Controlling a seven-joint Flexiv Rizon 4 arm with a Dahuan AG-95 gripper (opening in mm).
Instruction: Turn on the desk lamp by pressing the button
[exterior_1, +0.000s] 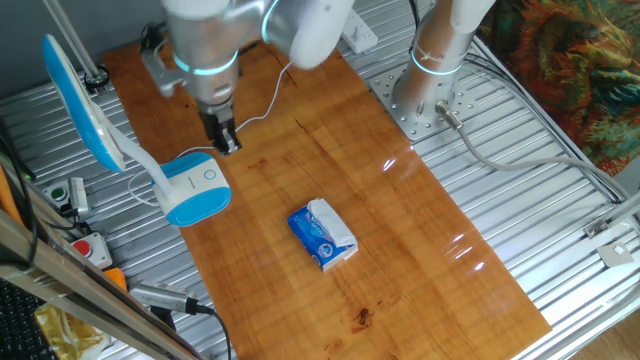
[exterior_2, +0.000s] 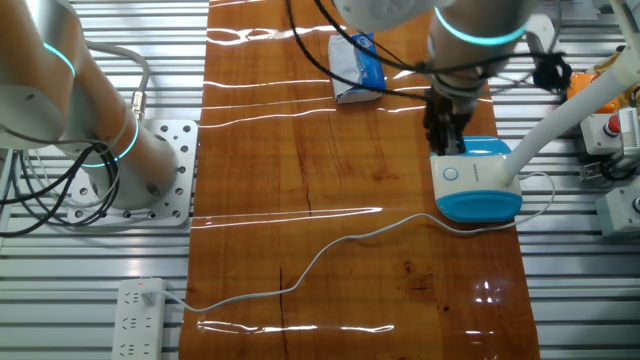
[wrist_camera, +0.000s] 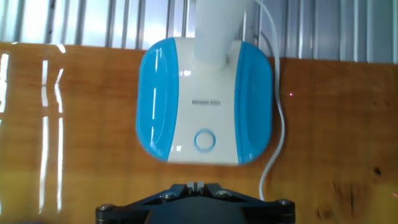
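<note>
The arm reaches over the table with its wrist turned straight down, the gripper (exterior_1: 226, 140) hanging vertical above the surface, and the hand view shows its two fingertips (wrist_camera: 188, 186) pressed together with no gap between them.

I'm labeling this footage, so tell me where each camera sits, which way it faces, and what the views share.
One fixed view: high, at the table's short end, looking down at the desk lamp and packet; arm and claw show.
The other fixed view: high, from the opposite side; robot base left, claw by the lamp.
Hand view: on the hand, looking down the fingers at the lamp's button.
All share the lamp base.
</note>
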